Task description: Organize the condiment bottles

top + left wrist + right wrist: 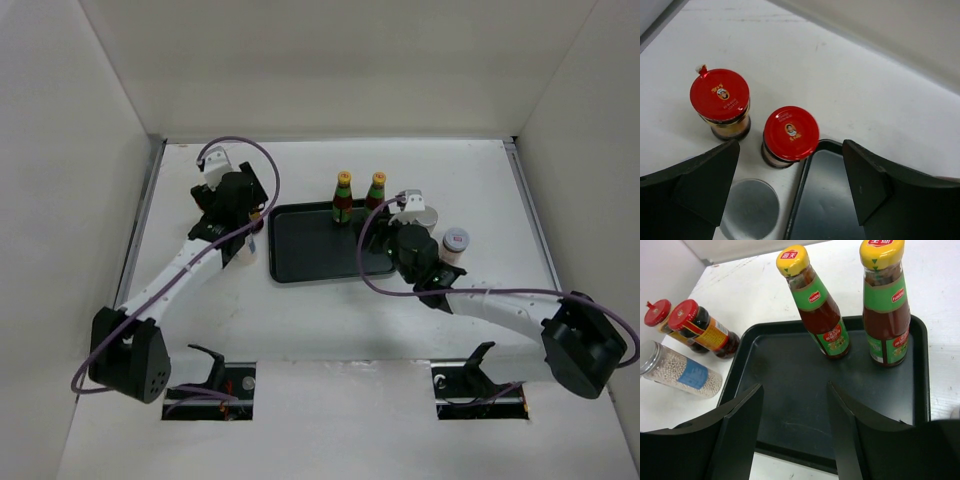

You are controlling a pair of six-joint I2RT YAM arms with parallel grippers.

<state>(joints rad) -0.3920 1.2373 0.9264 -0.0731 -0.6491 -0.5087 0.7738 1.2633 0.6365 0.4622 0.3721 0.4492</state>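
While both hang released w/ nothing grasped, left gripper over red-lidded jars just off far-left corner of tray, right gripper above tray, yellow-capped bottles upright at its far edge

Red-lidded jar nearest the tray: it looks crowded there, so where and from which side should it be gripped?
Probably from straight above, closing on its round lid. This red-lidded jar stands upright, with the tray rim close on one side and a grey-topped jar and the other red-lidded jar nearby, so a sideways approach looks blocked.
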